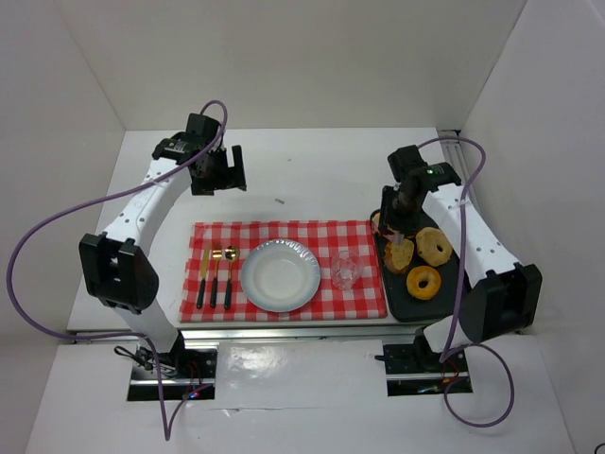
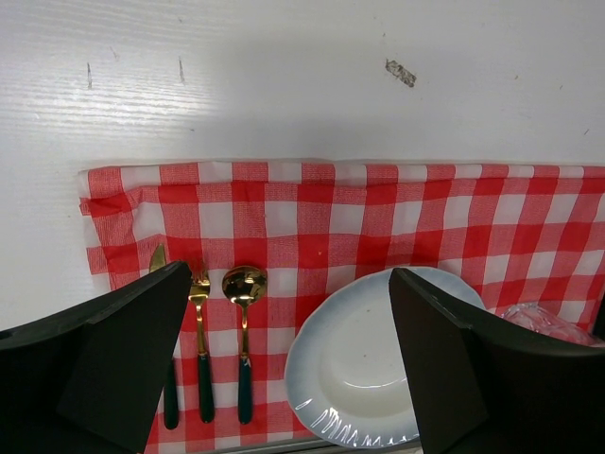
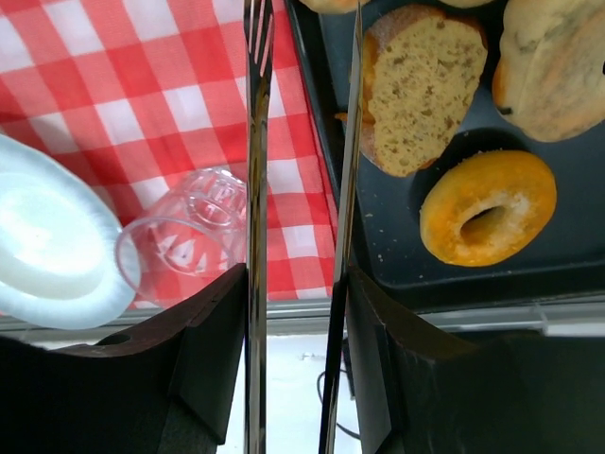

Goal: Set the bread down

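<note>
nothing placed so far: plate [image 1: 251, 288] bare, bread [image 3: 421, 85] sits on the black tray [image 3: 558, 248] at right, right gripper [image 3: 295, 312] squeezes what look like tongs [image 3: 253, 142] beside it, left gripper [image 2: 290, 276] wide open, holding nothing

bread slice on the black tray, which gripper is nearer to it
Right. The right gripper, holding tongs, hangs just above the bread slice; the left gripper is far off, past the cloth's far left corner.
</note>
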You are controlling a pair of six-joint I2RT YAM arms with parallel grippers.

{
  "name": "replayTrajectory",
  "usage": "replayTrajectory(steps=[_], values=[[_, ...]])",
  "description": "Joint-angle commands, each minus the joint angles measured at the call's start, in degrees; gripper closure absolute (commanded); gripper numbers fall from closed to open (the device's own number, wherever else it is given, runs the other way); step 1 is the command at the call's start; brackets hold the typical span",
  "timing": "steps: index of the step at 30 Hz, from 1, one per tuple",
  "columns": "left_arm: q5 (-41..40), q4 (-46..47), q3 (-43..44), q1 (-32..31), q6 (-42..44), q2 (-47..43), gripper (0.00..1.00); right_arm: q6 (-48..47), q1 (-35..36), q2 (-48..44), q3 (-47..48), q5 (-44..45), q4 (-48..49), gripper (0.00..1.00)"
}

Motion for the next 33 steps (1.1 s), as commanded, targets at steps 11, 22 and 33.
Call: replayTrajectory(steps=[11,22,33], values=[[0.9,1.3,2.4,-0.2,-0.1,1.2,0.0,0.7,1.3,-1.9,5.1,8.0,-1.2,0.87],[-3.2,1.2,3.5,-0.2,-3.7,1.2,0.0,-7.3,12.8,-7.2,6.6,-12.1,8.0,0.88],[-7.0,-1.8,3.3,6.3,-9.1,-1.3,0.0,-7.9,31.5,-0.1,4.1,-14.5,11.4,0.91]])
